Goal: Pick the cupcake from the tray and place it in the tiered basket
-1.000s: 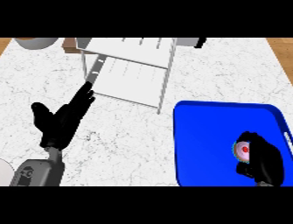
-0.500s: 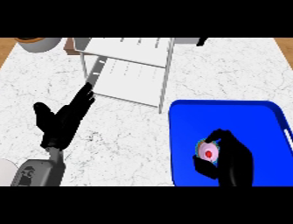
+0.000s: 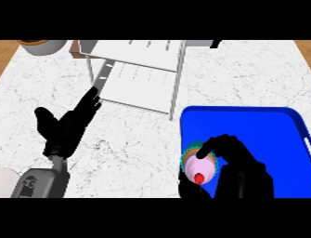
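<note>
Now the right hand (image 3: 243,169) has its fingers (image 3: 209,145) curled round the cupcake (image 3: 199,166); lift straight up, then go over to the tiered basket (image 3: 140,74).

The table (image 3: 254,79) looks like white marble with fine grey veins, smooth and matt; plain wood shows at its far edges. The tray (image 3: 267,125) is bright blue, smooth like plastic. The basket (image 3: 140,69) has thin grey metal-looking posts and flat white shelves. Both hands are matt black, the left (image 3: 65,128) on a grey forearm.
</note>
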Robot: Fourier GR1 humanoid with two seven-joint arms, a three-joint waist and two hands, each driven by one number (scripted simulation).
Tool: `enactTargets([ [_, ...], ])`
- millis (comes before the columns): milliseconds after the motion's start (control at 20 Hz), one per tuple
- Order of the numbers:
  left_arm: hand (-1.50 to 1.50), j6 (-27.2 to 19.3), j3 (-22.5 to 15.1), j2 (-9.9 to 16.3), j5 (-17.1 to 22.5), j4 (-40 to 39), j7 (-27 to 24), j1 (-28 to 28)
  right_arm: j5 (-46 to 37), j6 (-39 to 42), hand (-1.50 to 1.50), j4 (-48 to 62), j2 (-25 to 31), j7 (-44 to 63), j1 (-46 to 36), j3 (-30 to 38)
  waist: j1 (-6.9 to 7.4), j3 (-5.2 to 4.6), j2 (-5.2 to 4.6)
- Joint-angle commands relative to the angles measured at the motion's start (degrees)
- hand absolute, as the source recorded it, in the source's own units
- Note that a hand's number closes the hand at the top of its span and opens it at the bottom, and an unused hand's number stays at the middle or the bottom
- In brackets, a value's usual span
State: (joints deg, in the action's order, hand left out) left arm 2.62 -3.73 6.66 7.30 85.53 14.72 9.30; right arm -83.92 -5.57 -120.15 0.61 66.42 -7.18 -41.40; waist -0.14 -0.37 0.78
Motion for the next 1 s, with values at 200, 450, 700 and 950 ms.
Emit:
enactTargets([
  [200, 0.0, -0.14, -0.1, -0.46, -0.41, -0.97, -0.28, 1.23, -2.35, 15.73, 1.5, -2.81, -0.57, 17.2, -18.0, -1.29, 0.94, 0.01, -0.32],
  [450, 0.0, 0.77, 0.06, -0.5, -0.18, -2.42, -1.73, 1.78, 4.52, 18.67, 1.5, 3.78, -0.57, 15.32, -27.29, 6.78, 1.76, 0.0, -0.84],
  [700, 0.0, 2.44, -0.63, 0.29, 0.17, -1.33, -1.15, 1.36, 10.29, 16.62, 1.5, 11.73, -0.57, 17.87, -36.59, 14.07, 3.53, 0.06, -0.74],
  [950, 0.0, 1.19, -1.93, -0.93, -0.92, -0.97, 0.6, 2.72, 15.51, 13.29, 1.5, 24.2, -0.58, 15.66, -47.96, 23.3, 3.89, 0.19, -1.05],
])
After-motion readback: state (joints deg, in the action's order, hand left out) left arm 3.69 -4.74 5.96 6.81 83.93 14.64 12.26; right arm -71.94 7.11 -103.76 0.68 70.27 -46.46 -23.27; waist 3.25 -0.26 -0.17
